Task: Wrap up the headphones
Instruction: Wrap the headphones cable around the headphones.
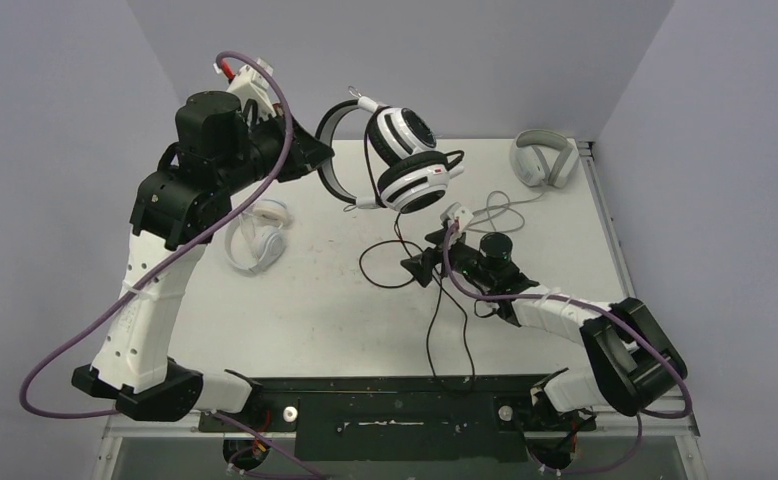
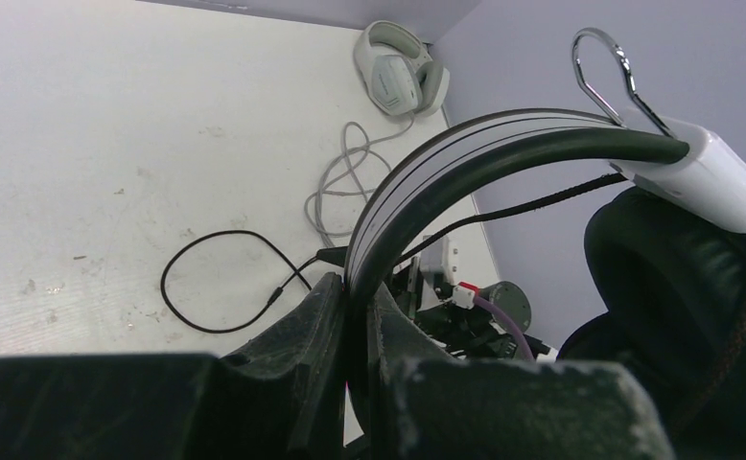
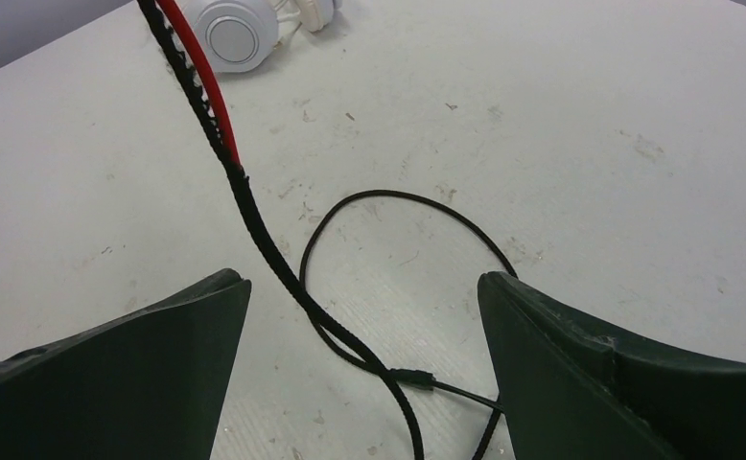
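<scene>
Our left gripper [image 2: 355, 292] is clenched on the black headband [image 2: 484, 153] of the large black-and-white headset [image 1: 405, 160], which hangs in the air above the far middle of the white desk [image 1: 315, 320]. Our right gripper [image 3: 364, 287] stands released, low over the desk, with the headset's black braided cable [image 3: 271, 230] running between its fingers. The small all-white on-ear headphones [image 1: 257, 240] lie on the desk further left, well apart from the headset.
</scene>
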Robot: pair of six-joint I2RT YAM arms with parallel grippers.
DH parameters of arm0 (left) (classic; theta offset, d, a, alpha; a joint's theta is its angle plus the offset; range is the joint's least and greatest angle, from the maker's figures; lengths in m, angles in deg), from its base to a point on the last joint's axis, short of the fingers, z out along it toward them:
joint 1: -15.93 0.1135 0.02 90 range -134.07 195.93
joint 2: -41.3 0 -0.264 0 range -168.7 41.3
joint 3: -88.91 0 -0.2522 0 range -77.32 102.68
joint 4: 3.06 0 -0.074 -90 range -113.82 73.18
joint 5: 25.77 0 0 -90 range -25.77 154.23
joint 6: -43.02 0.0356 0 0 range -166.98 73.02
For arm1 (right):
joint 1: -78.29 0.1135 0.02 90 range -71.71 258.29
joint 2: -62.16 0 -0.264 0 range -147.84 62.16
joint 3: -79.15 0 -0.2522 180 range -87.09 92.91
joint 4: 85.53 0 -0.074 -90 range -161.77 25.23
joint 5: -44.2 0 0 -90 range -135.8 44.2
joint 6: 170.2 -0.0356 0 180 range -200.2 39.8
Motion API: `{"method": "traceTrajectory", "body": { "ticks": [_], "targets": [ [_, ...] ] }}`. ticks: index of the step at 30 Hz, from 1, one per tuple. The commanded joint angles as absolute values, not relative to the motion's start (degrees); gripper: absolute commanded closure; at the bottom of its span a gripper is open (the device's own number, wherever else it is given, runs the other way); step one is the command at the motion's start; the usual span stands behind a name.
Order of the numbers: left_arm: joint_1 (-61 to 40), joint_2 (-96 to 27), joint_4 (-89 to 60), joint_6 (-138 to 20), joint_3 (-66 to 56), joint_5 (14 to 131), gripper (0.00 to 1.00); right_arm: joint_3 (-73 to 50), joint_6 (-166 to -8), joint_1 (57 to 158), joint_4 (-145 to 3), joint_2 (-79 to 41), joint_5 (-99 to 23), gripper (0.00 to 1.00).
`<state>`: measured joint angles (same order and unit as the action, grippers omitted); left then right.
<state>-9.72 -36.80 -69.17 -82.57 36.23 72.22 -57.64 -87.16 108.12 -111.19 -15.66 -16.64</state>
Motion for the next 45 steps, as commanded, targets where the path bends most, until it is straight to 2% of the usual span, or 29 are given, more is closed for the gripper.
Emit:
{"method": "traceTrajectory", "body": {
  "ticks": [1,6,7,11,16,20,25,31,37,41,45],
  "targets": [
    [-9.2,-37.0,-64.4,-86.9,42.1,74.6,1.0,-55.1,-86.9,109.2,-118.2,-19.1,-12.6,0.09],
    [-9.1,-38.6,-63.9,-88.5,44.7,76.0,1.0,-53.7,-87.2,109.7,-120.4,-23.1,-12.0,0.26],
    [-9.1,-38.9,-63.8,-88.7,45.1,76.2,1.0,-53.5,-87.4,109.7,-120.9,-23.8,-11.9,0.33],
    [-8.1,-39.7,-63.1,-90.3,46.3,74.8,1.0,-53.5,-88.9,110.2,-121.8,-24.1,-10.2,0.77],
    [-3.8,-42.6,-58.6,-96.8,44.9,77.8,1.0,-54.9,-88.3,117.3,-116.7,-18.6,-13.1,1.0],
    [1.2,-42.5,-49.5,-102.6,37.4,79.1,1.0,-56.6,-89.4,124.2,-112.3,-11.6,-16.6,1.0],
    [6.8,-43.6,-45.1,-103.7,33.2,74.0,1.0,-55.1,-89.0,130.6,-102.7,-4.7,-19.7,1.0],
    [6.6,-44.4,-47.1,-91.1,31.3,55.6,1.0,-46.3,-86.2,133.4,-87.0,-1.0,-21.0,1.0],
    [5.7,-41.6,-45.7,-77.8,22.2,37.3,1.0,-35.1,-82.4,133.4,-73.2,-0.4,-21.9,1.0],
    [3.5,-40.7,-42.6,-67.4,16.8,30.6,1.0,-27.8,-81.0,133.4,-65.6,-1.9,-22.1,1.0],
    [-3.8,-38.5,-36.5,-52.5,9.0,27.1,1.0,-18.7,-77.3,133.1,-57.1,-5.8,-25.1,1.0]
  ]
}}
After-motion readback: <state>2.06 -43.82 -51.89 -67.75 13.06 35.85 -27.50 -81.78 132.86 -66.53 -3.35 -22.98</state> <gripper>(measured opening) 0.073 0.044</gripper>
